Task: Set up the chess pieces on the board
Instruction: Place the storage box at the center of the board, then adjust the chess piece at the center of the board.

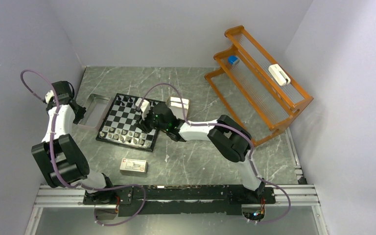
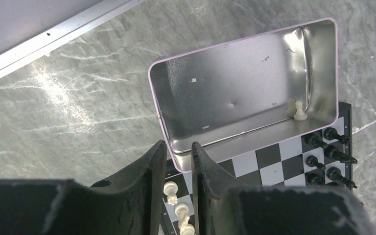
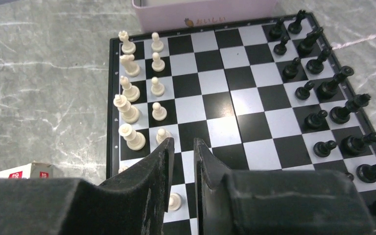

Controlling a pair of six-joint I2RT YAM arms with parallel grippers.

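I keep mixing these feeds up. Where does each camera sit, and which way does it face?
Top: above and behind the robot, looking down on the table; left arm, right arm and board show.
Left wrist: on the left arm, looking past the left hand at an open tin holding one white pawn.
Right wrist: on the right arm, looking past the right hand across the board.
Shared: both wrist views show board and tin.

The grey marbled desk (image 1: 200, 161) carries the board (image 1: 127, 122), an open tin (image 1: 92, 111) just beside its left edge, a carton (image 1: 133, 166) nearby, and an orange rack (image 1: 247, 81) at far right.
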